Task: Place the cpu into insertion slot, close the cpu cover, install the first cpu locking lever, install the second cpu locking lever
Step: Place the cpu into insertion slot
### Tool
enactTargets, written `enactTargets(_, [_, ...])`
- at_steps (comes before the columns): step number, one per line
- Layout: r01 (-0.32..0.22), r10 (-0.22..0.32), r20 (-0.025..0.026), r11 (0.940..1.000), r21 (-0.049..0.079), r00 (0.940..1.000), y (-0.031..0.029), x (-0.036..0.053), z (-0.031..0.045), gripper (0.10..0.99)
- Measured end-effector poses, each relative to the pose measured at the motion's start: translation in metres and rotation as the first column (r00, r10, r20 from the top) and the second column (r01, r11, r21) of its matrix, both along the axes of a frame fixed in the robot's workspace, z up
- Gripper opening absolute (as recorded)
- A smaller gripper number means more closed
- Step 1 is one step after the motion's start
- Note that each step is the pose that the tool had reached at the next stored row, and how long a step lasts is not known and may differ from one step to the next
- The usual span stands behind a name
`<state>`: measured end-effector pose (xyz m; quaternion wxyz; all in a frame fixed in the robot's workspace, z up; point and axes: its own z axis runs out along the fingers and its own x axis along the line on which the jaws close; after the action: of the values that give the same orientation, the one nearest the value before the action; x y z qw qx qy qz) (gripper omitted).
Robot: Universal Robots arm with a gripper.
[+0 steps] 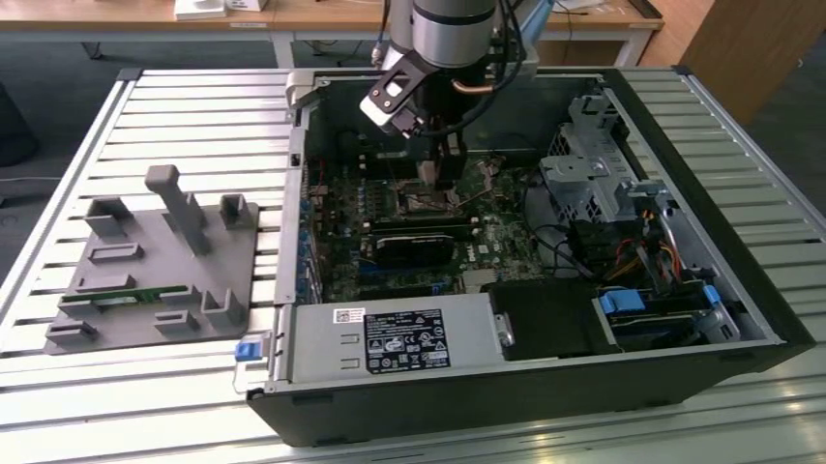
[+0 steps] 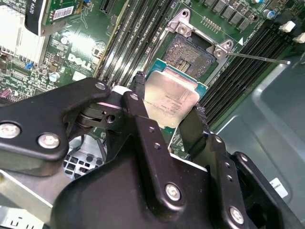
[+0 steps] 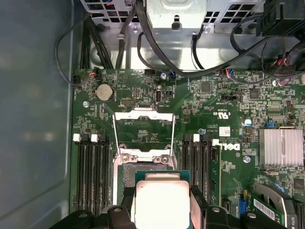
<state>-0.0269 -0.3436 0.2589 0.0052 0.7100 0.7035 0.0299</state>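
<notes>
My gripper (image 2: 169, 95) is shut on the cpu (image 2: 167, 100), a flat square chip with a silvery top, pinched by its two opposite edges between black fingers (image 2: 139, 83). The chip hangs tilted just above the insertion slot (image 2: 190, 52), a dark square socket on the green board, and overlaps the socket's near edge. In the first wrist view the cpu (image 3: 162, 195) hides most of the insertion slot (image 3: 125, 175). The cpu cover (image 3: 143, 115), a silvery frame, is flipped open and lies flat beyond the socket. A thin lever rod (image 2: 259, 58) sticks out sideways. In the exterior view the gripper (image 1: 436, 179) reaches down inside the computer case.
Long black memory slots (image 3: 93, 176) flank the socket on both sides. A finned heatsink (image 3: 281, 148), cables (image 3: 157, 52) and a drive cage (image 1: 594, 164) crowd the case. A power supply (image 1: 387, 338) sits at the case's front. A grey fixture (image 1: 155, 261) lies on the slatted table at the exterior view's left.
</notes>
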Motion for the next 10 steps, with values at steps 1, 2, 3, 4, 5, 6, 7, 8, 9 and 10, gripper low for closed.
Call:
enactTargets(1, [0.000, 0.000, 0.0000, 1.0000, 0.000, 1.0000, 0.0000, 0.0000, -0.0007, 0.537])
enactTargets(2, [0.000, 0.000, 0.0000, 1.0000, 0.000, 1.0000, 0.0001, 0.0000, -0.0014, 0.537])
enactTargets(3, [0.000, 0.000, 0.0000, 1.0000, 0.000, 1.0000, 0.0001, 0.0000, -0.0021, 0.537])
enactTargets(4, [0.000, 0.000, 0.0000, 1.0000, 0.000, 1.0000, 0.0002, 0.0000, -0.0027, 0.537])
enactTargets(5, [0.000, 0.000, 0.0000, 1.0000, 0.000, 1.0000, 0.0002, 0.0000, -0.0032, 0.537])
enactTargets(6, [0.000, 0.000, -0.0001, 1.0000, 0.000, 1.0000, 0.0002, 0.0000, -0.0037, 0.537])
enactTargets(7, [0.000, 0.000, -0.0001, 1.0000, 0.000, 1.0000, 0.0002, 0.0000, -0.0042, 0.537])
enactTargets(8, [0.000, 0.000, -0.0001, 1.0000, 0.000, 1.0000, 0.0002, 0.0000, -0.0046, 0.537])
enactTargets(9, [0.000, 0.000, 0.0000, 1.0000, 0.000, 1.0000, 0.0002, 0.0000, -0.0052, 0.537])
enactTargets(10, [0.000, 0.000, -0.0001, 1.0000, 0.000, 1.0000, 0.0002, 0.0000, -0.0056, 0.537])
